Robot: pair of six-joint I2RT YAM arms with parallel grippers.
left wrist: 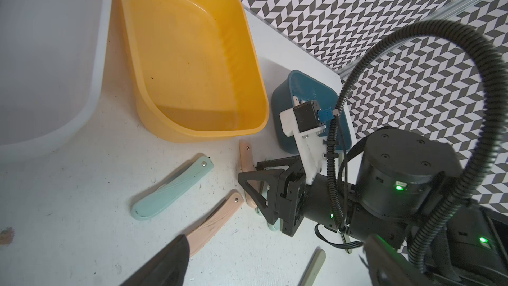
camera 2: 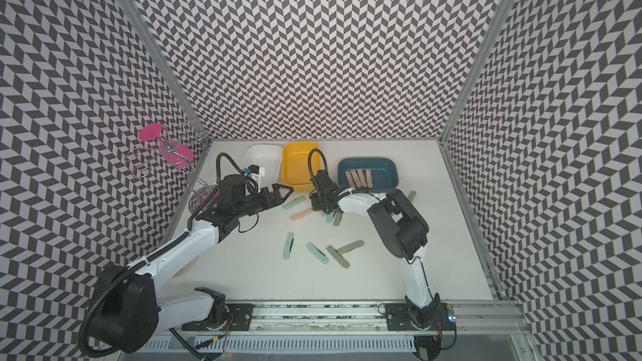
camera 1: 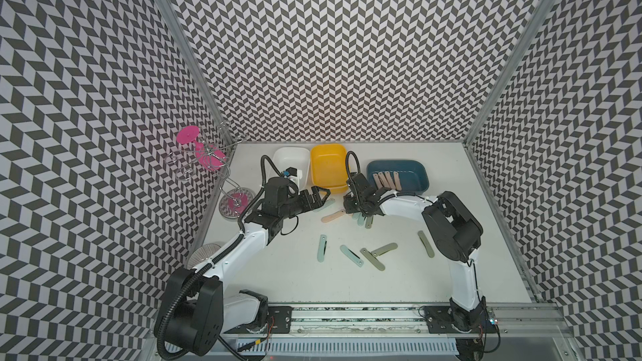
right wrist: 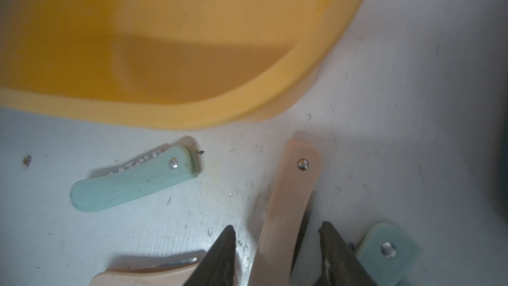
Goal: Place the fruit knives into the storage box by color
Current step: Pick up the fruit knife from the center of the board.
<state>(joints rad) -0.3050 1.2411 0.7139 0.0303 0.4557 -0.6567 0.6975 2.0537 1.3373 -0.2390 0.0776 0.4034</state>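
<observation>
**Sorting scene, both arms over the knife pile.** We are seeing the right gripper (right wrist: 277, 226) hanging low over the table (camera 1: 278, 279), just in front of the yellow box (camera 1: 328, 168). Its jaws are standing partly apart and are straddling a peach knife (right wrist: 291, 188). A sliver of gap is showing on either side, so we are not reading this as a grip.

Around that knife, a mint knife (right wrist: 132, 185) is lying flat near the yellow rim. A second peach knife (right wrist: 151, 273) is lying crosswise by one fingertip, and another mint knife (right wrist: 387, 248) is peeking out by the opposite fingertip.

The left gripper (camera 1: 323, 196) is hovering near the front of the yellow box. Its jaws are standing wide open.

In both top views, the blue box (camera 1: 411, 173) is holding four peach knives (camera 1: 387, 180) side by side. The white box (camera 1: 291, 156) is standing just beside the yellow one, on the robot's left.

Nearer the arm bases, two mint knives (camera 1: 322, 248) and three grey-green knives (camera 1: 372, 259) are lying scattered on the table, well apart from the boxes.
</observation>
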